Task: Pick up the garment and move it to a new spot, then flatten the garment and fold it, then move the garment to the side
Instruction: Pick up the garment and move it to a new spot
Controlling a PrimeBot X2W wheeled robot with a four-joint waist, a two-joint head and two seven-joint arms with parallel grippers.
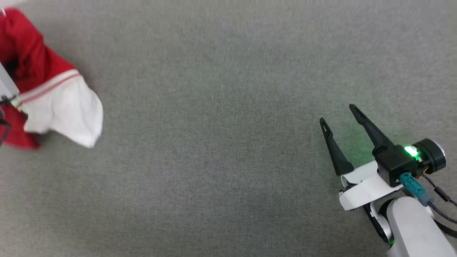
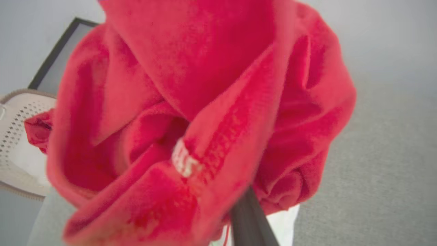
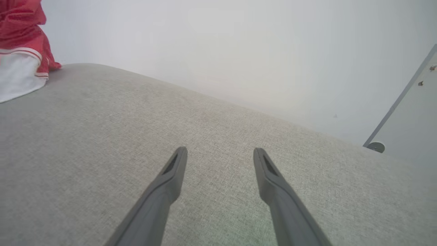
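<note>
L claw (image 2: 248, 218): one dark finger (image 2: 254, 232) shows, the rest is buried in red cloth, and the jaws are clamped on it. The garment (image 2: 205, 85) is bunched right over it in heaped folds, w/ a bit of white trim mid-bunch and a white sleeve (image 2: 285, 218) under the bunch. The grey fabric surface (image 2: 375, 171) runs beside it.

Head view is blurred at that side. Garment (image 1: 32, 46) is at the surface's (image 1: 214, 142) far L side, w/ the sleeve (image 1: 68, 110) and its red-white striped trim lying toward the surface's middle.

R claw (image 1: 337, 114): fingers spread wide, over the surface's R side, well apart from the garment. Green light (image 1: 410, 151) is lit on its wrist housing.

R wrist view: claw (image 3: 220, 150) points across the surface (image 3: 205, 119). Garment (image 3: 20, 30) is at the surface's far L corner, sleeve touching the surface.

Past the surface's L edge in L wrist view: pale perforated basket-like thing (image 2: 17, 130) and a dark-framed panel (image 2: 51, 58).
</note>
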